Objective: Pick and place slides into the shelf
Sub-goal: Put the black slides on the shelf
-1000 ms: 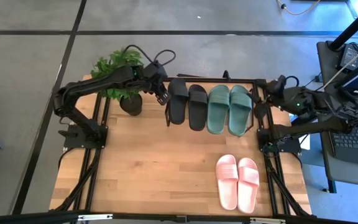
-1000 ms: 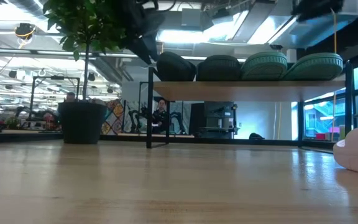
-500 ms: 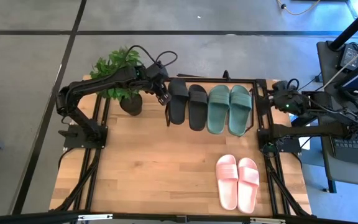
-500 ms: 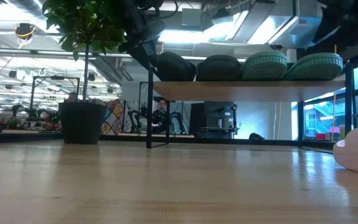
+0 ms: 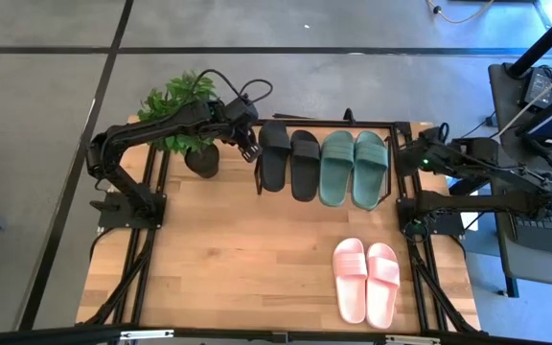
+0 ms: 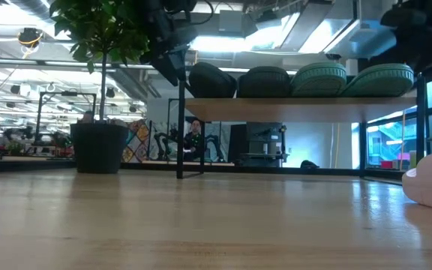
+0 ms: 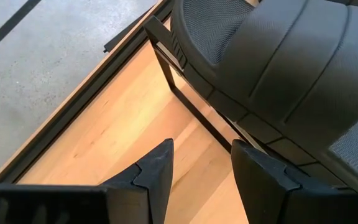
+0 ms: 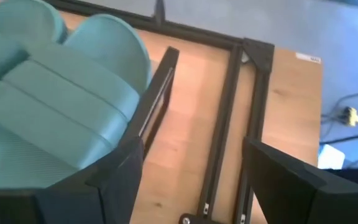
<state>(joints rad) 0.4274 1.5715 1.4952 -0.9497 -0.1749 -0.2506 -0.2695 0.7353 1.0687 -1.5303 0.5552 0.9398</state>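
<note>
On low wooden shelf [image 5: 326,204] at table's back edge: black rubber slides [image 5: 288,161] & teal rubber slides [image 5: 354,168]. Pale pink rubber slides [image 5: 366,280] near front-right corner. Left gripper [image 5: 249,151] spread, empty, by shelf's left end; right gripper [image 5: 402,161] spread, empty, by right end. No legible writing.

This is a robotics lab or open-plan workshop: the wooden surface [image 5: 247,249] stands on a bare grey concrete floor [image 5: 46,144] marked with dark lines, and a black metal frame [image 5: 405,206] bolted along its edges carries the arms. Beyond the left tool [image 5: 248,151], past a potted plant [image 5: 185,110], the low view opens onto a wide hall with exposed ceiling ducts [image 6: 21,15], more workstations and a person [image 6: 194,139] in the distance. Out past the right tool [image 5: 405,158], a side desk holds a laptop [image 5: 549,211] and loose cables [image 5: 535,91].
</note>
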